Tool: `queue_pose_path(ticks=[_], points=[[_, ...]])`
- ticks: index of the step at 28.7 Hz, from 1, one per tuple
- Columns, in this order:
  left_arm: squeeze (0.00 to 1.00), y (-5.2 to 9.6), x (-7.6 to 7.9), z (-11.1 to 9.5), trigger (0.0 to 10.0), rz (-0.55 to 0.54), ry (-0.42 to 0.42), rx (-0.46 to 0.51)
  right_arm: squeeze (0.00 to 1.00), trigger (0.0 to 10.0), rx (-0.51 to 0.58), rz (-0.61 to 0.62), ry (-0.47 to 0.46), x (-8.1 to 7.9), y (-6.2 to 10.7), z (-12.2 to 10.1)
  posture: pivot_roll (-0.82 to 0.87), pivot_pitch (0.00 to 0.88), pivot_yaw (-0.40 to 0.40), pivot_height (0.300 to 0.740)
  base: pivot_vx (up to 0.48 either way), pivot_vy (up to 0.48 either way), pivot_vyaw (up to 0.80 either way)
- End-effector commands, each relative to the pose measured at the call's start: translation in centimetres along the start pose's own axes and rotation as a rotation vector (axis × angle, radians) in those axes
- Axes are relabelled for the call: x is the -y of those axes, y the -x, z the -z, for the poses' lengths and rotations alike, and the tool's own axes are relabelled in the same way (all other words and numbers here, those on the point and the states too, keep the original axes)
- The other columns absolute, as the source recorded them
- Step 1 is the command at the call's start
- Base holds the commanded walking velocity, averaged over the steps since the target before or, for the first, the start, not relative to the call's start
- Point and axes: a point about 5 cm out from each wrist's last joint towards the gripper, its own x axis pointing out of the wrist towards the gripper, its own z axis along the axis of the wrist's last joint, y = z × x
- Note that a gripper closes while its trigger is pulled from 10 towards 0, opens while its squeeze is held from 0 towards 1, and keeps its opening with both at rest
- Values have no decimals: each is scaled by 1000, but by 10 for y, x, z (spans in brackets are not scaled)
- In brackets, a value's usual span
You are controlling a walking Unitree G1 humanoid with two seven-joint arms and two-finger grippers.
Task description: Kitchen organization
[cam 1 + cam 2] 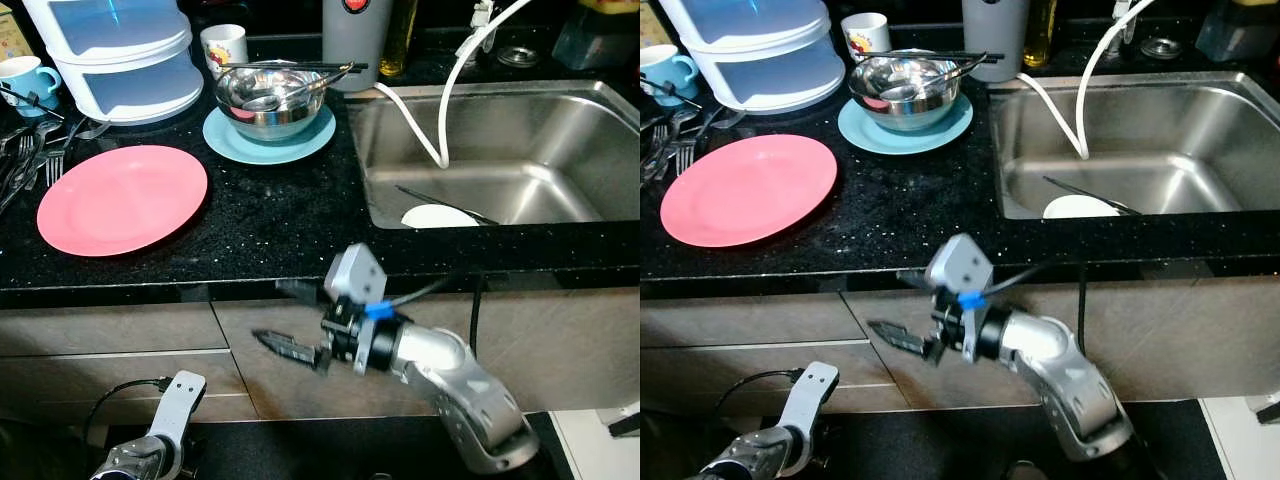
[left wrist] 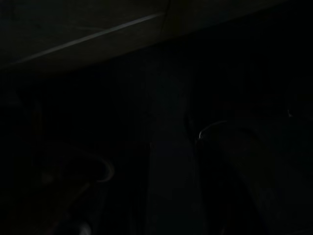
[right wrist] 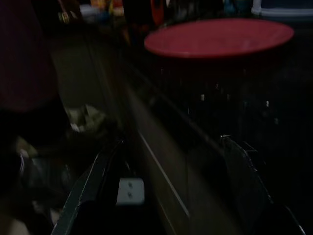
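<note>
On the black counter (image 1: 270, 215), a pink plate (image 1: 122, 198) lies at about nine o'clock. At about eleven o'clock a shiny bowl (image 1: 272, 97) sits on a blue plate (image 1: 268, 142), with chopsticks (image 1: 290, 66) across its top. Over at two o'clock is the sink (image 1: 520, 150), with a white dish (image 1: 438, 216) inside. Below the counter edge, the right gripper (image 1: 288, 318) floats with its two black fingers spread apart, holding nothing. Down at seven o'clock hangs the left arm (image 1: 160, 435); I cannot tell how its fingers stand.

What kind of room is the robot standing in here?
Almost certainly a home kitchen. A stainless steel sink is set into a black countertop, which holds a pink plate and a metal bowl on a blue plate, with drawer fronts below.
</note>
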Motion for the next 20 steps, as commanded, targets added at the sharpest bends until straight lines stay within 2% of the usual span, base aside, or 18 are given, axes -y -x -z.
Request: queue_pose_path(ticks=[1,12,20], points=[[0,1,-1,11,10000,-8,20,-31,0,10000,46,-17,-30,-1,-3,-7,11,137,40,740,0,0,0],[0,2,-2,10,10000,-13,21,-28,0,10000,256,-94,-151,-4,-12,-35,21,142,37,740,0,0,0],[0,2,-2,10,10000,-14,22,-29,0,10000,348,-96,-216,-3,-17,-47,25,148,38,740,0,0,0]])
